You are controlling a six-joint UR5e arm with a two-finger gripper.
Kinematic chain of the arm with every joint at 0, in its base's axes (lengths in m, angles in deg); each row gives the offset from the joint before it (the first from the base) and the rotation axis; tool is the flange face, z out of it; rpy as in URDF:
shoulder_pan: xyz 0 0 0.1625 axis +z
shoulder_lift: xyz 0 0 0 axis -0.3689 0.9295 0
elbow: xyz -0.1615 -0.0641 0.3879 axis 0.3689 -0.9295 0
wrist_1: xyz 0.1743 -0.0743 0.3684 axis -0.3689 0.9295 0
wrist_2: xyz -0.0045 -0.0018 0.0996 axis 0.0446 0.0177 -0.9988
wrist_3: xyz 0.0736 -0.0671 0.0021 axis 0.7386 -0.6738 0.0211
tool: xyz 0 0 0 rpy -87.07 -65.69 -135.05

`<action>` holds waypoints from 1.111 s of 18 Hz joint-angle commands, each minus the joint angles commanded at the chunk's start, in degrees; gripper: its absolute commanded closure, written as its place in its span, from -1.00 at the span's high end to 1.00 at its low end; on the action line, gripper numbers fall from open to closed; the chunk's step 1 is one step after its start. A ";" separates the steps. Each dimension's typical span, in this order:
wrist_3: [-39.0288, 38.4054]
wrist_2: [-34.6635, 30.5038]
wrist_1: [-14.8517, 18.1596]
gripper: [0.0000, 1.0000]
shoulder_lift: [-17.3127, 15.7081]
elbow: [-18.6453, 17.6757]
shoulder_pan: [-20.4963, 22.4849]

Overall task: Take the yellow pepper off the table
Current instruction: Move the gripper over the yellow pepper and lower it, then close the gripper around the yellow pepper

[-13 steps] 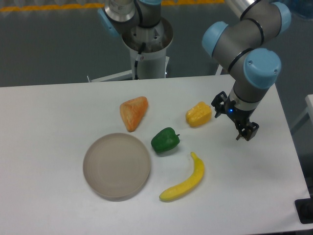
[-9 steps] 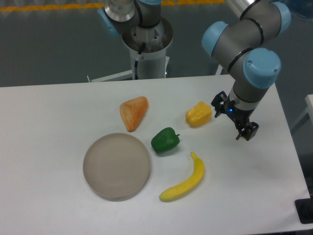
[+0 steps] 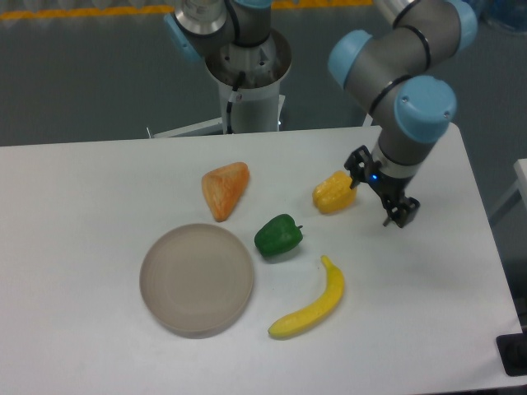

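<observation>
The yellow pepper (image 3: 333, 192), small, lumpy and yellow-orange, lies on the white table (image 3: 99, 189) right of centre. My gripper (image 3: 379, 191) hangs just to the pepper's right, its black fingers spread apart, one finger (image 3: 356, 161) close to the pepper's upper right side and the other (image 3: 399, 212) further right and nearer the camera. The gripper is open and holds nothing. The pepper rests on the table, not enclosed by the fingers.
An orange wedge-shaped piece (image 3: 224, 188) lies left of the pepper. A green pepper (image 3: 277, 235) sits below it, a yellow banana (image 3: 313, 303) nearer the front, and a round grey plate (image 3: 196, 278) at front left. The arm's base (image 3: 245, 74) stands behind the table.
The gripper and arm have moved left and slightly up, closer to the yellow pepper. The objects on the table have not moved.
</observation>
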 joint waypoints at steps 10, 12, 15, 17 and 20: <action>1.25 -0.18 -13.27 1.00 -2.58 -12.25 -0.09; 1.25 -0.35 -14.86 1.00 -2.49 -13.49 -0.09; 0.81 -2.90 -15.39 1.00 -1.53 -14.28 -0.09; 0.81 -3.08 -17.23 1.00 -1.09 -15.51 -0.09; 0.72 -3.08 -19.78 1.00 -0.30 -16.74 -0.09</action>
